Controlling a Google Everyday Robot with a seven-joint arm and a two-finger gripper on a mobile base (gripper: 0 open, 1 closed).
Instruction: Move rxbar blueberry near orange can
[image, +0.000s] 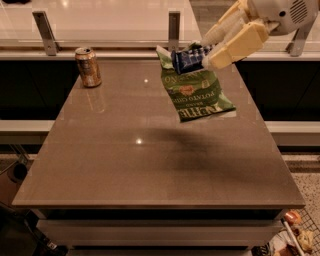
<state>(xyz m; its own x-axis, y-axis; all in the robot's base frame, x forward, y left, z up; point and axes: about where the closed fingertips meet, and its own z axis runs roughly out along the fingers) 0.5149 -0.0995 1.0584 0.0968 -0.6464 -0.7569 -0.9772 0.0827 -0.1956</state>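
The rxbar blueberry, a small dark-blue wrapper with white lettering, is held in my gripper above the far right part of the table, over the top of a chip bag. The gripper's cream fingers are shut on the bar's right end. The orange can stands upright near the far left corner of the table, well to the left of the bar.
A green-and-white potato chip bag hangs in the air above the brown table under the held bar. A raised counter with metal posts runs along the far edge. Clutter sits on the floor at the lower right.
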